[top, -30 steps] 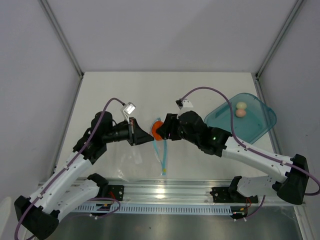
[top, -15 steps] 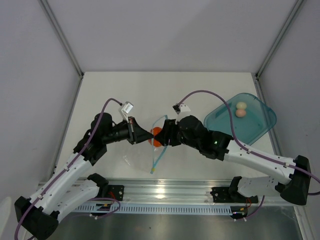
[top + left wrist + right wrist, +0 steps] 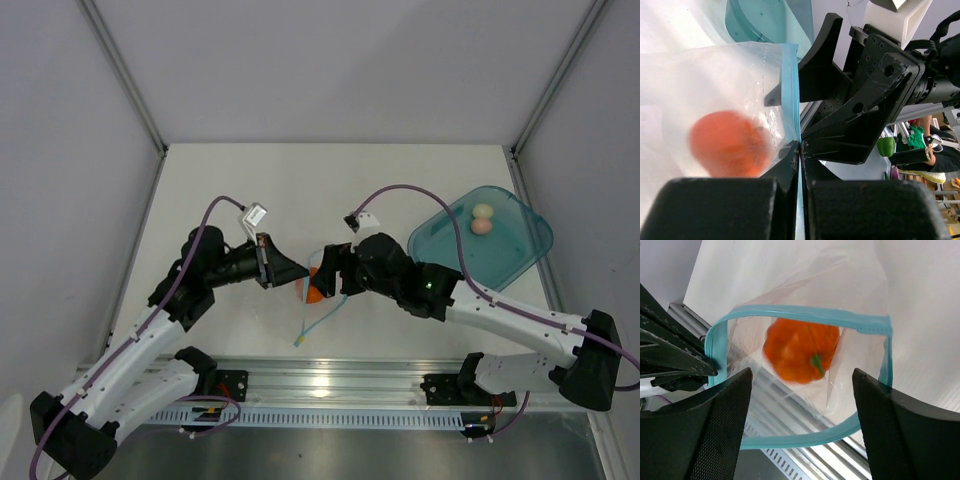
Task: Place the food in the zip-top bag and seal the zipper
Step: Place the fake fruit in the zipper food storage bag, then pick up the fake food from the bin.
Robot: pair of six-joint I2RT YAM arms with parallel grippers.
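desk (image 3: 300, 190): we see a white top w/ walls on three sides; both arm bases sit at its near edge.
left arm (image 3: 150, 330): reaches in from near-left twd mid-desk, wrist pointing right.
right arm (image 3: 500, 310): comes in from near-right, wrist pointing left; we see the two wrists nose to nose over mid-desk.
plate (image 3: 510, 255): translucent teal, far-right on the desk, well apart from the bag.
zip-top bag (image 3: 805, 280): clear and crinkly, btwn the two tools at mid-desk, mouth gaping twd the right wrist cam. We can't tell if its body rests on the desk.
left tool (image 3: 800, 145): clenched on the zipper at one side of the mouth; fingers flat together w/ the strip nipped btwn them.
right tool (image 3: 801, 372): released; fingers wide apart, one each side of the bag mouth in its own cam, gripping nothing.
zipper (image 3: 805, 312): teal-blue strip, unsealed, forming an open loop round the mouth.
orange-red lump (image 3: 800, 352): inside the bag, past the open mouth; green stem shows; a bit blurred. We also see it thru the plastic in the left wrist view.
cream ball (image 3: 483, 211) & pinkish ball (image 3: 481, 226): small, touching, at the plate's far side.
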